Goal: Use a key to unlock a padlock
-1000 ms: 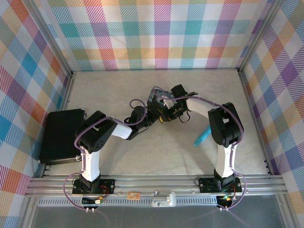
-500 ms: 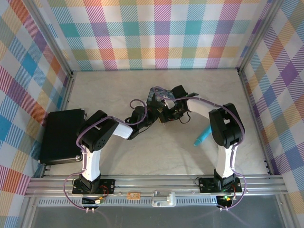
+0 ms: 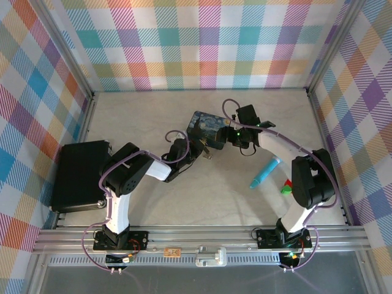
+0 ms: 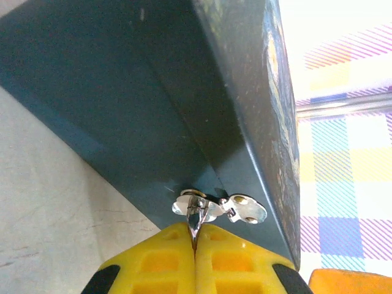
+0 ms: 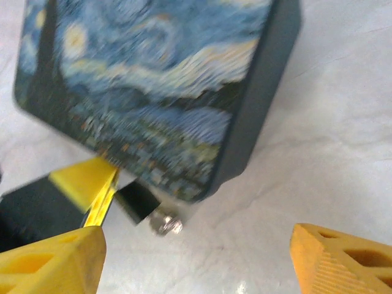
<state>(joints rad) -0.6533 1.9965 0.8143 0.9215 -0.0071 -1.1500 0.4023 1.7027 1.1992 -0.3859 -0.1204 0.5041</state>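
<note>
two grippers close in on the blue painted tin on the worktop. the left gripper is clamped tight on the key, a thin silvery bunch touching the tin's lower edge. the padlock (dark, tiny) lies at that corner. the right gripper gapes wide just beside the tin, holding nothing. a turquoise stick lies further right.

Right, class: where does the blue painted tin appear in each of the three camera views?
Top external: the tin lies just above centre.
Left wrist: its dark side wall, upper half.
Right wrist: its painted lid, upper left.
Shared landmark: yellow fingers of the left gripper beside the tin.
</note>
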